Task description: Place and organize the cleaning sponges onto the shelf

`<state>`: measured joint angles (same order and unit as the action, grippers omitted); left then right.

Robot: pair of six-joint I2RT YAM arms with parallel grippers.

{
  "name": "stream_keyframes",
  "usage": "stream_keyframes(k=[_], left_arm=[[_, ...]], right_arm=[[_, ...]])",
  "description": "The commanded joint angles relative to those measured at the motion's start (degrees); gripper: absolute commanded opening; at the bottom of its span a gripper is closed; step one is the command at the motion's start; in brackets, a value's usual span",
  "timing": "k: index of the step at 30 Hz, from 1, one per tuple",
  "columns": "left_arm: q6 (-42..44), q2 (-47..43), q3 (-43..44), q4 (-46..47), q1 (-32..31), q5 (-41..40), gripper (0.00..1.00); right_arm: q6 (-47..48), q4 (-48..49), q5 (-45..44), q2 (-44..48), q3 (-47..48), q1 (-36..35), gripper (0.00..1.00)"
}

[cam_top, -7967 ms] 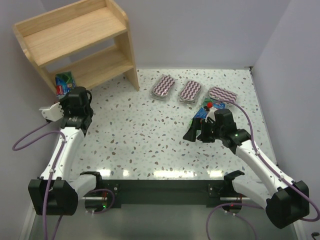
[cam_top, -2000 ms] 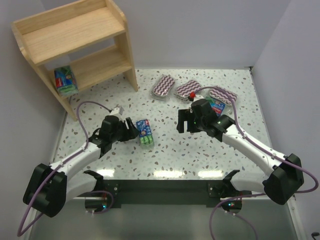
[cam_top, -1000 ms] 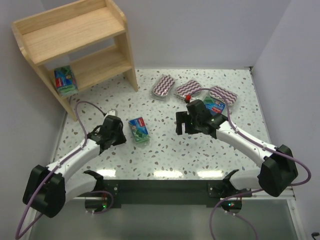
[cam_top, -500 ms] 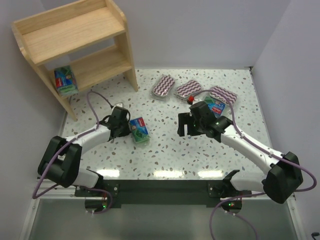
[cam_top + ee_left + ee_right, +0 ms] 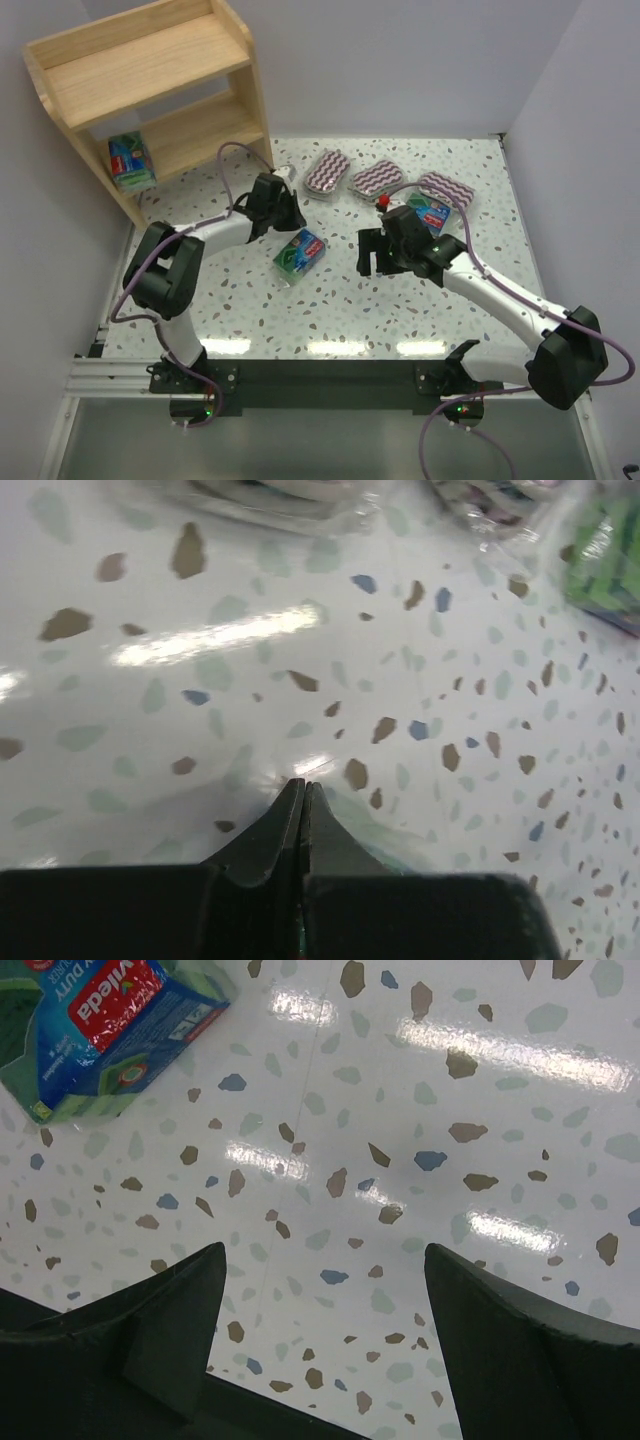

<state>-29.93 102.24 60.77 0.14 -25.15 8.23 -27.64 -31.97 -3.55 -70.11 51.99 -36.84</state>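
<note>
The wooden shelf [image 5: 150, 70] stands at the far left, with one green-blue sponge pack [image 5: 130, 162] on its lowest tier. A second green-blue pack [image 5: 300, 250] lies on the table between my arms and shows at the top left of the right wrist view [image 5: 110, 1020]. A third [image 5: 433, 213] lies by the right arm. Three zigzag packs [image 5: 327, 172] [image 5: 375, 181] [image 5: 446, 190] lie at the back. My left gripper [image 5: 296, 216] [image 5: 303, 785] is shut and empty, just beyond the second pack. My right gripper [image 5: 372, 255] [image 5: 320, 1290] is open and empty, to that pack's right.
The speckled table [image 5: 330, 300] is walled at the back and both sides. The left arm reaches far across the table, its elbow [image 5: 160, 270] near the left edge. Purple cables loop off both arms. Blurred wrapped packs fill the top of the left wrist view [image 5: 290, 495].
My left gripper has swung from the pack's left side to beyond it, toward the zigzag packs. The green-blue pack has shifted right and turned. The right arm has hardly moved.
</note>
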Motion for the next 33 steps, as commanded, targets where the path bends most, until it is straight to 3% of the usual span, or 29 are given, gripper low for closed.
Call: stream_keyframes(k=[1, 4, 7, 9, 10, 11, 12, 13, 16, 19, 23, 33], left_arm=[[2.2, 3.1, 3.6, 5.4, -2.4, 10.4, 0.00], [1.5, 2.0, 2.3, 5.1, -2.7, 10.5, 0.00], [1.1, -6.0, -1.1, 3.0, -2.5, 0.2, 0.00], [0.6, -14.0, -2.8, 1.3, -2.3, -9.9, 0.10], [0.4, -16.5, -4.3, 0.8, -2.3, -14.3, 0.18], [0.5, -18.9, -5.2, 0.6, -2.1, -15.9, 0.39], [0.4, -22.8, -6.0, 0.0, -2.0, -17.2, 0.49], [0.0, -24.3, -6.9, -3.0, -2.0, -19.8, 0.65], [-3.4, -27.6, -8.6, -10.1, -1.5, -19.6, 0.79], [-8.4, -28.4, -12.7, -14.1, -1.4, -16.0, 0.80], [-15.6, -31.4, -20.9, -11.1, -1.6, -9.2, 0.77], [-25.9, -39.7, -25.6, -6.9, -1.8, -9.6, 0.72]], right_arm=[[-0.8, -0.6, -1.1, 1.6, -0.3, 0.0, 0.84], [-0.8, -1.0, -1.5, 1.7, 0.1, 0.0, 0.84], [-0.7, -1.1, -2.2, 2.2, 0.1, 0.0, 0.84], [-0.7, -1.0, -2.4, 2.2, 0.0, 0.0, 0.84], [-0.8, -0.7, -2.5, 2.0, 0.0, 0.0, 0.84], [-0.8, -0.4, -2.4, 1.8, -0.3, 0.0, 0.85], [-0.9, -0.3, -2.3, 1.6, -0.3, 0.0, 0.85], [-1.0, 0.1, -2.1, 1.3, -0.3, 0.1, 0.85], [-1.1, 0.9, -1.6, 0.8, -0.5, 0.0, 0.85], [-0.8, 1.5, -1.3, 0.4, -0.5, 0.1, 0.85], [-0.4, 1.6, -1.2, 0.1, -0.2, 0.0, 0.85], [-0.3, 2.1, -1.2, 0.6, -1.8, 0.1, 0.86]])
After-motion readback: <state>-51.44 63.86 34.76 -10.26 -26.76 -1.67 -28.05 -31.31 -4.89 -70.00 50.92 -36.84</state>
